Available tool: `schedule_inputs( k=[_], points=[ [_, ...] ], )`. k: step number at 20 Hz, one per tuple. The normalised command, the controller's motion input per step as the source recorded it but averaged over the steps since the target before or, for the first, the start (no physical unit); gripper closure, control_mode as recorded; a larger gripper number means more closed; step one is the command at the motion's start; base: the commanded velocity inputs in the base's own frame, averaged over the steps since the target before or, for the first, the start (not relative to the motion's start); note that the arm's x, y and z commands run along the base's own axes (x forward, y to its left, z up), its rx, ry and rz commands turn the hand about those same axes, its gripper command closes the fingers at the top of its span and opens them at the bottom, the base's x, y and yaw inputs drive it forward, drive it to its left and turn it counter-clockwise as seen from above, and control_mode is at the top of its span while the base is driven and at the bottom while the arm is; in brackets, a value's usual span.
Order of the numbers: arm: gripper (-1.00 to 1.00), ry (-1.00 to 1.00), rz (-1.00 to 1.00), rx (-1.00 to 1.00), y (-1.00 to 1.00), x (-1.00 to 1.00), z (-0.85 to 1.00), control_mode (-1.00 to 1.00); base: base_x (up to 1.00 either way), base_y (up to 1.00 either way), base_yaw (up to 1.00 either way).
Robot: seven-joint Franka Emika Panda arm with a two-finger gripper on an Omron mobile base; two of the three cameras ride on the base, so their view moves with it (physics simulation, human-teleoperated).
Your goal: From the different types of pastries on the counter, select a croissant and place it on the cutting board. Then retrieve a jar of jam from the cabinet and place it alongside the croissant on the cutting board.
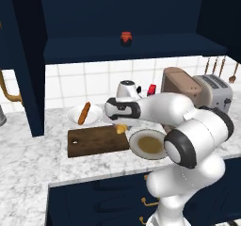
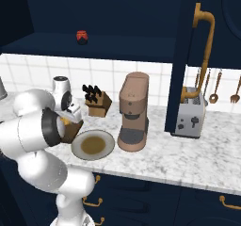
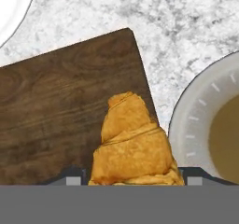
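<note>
Golden croissant (image 3: 133,146) sits clamped in the tool (image 3: 132,180) (tips barely visible), poised over the cutting board's (image 3: 60,111) right edge.

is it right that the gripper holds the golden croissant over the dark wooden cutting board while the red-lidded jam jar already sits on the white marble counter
Not quite. The small red-lidded jam jar sits on the navy cabinet shelf, not the counter, as the left base view shows. The rest holds: the gripper holds the golden croissant over the dark wooden cutting board.
</note>
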Motion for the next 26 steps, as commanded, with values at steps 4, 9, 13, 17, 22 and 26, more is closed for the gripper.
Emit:
schedule_inputs(
  k=[4,9,13,17,22,26],
  points=[
    [1.00,0.00,0.15,-0.02,0.01,0.49,-0.14,-1.00,0.00,0.00,0.00],
    [1.00,0.00,0.10,-0.08,0.01,0.33,-0.45,-1.00,0.00,0.00,0.00],
    [1.00,-0.02,0.10,-0.02,0.07,0.15,-0.41,-1.00,0.00,0.00,0.00],
    [-1.00,-0.07,0.16,0.00,0.20,0.07,-0.46,-1.00,0.00,0.00,0.00],
    [-1.00,-0.14,0.08,0.00,0.01,-0.02,-0.02,-1.00,0.00,0.00,0.00],
    [-1.00,-0.12,0.00,0.00,0.02,-0.08,0.51,-1.00,0.00,0.00,0.00]
  ],
)
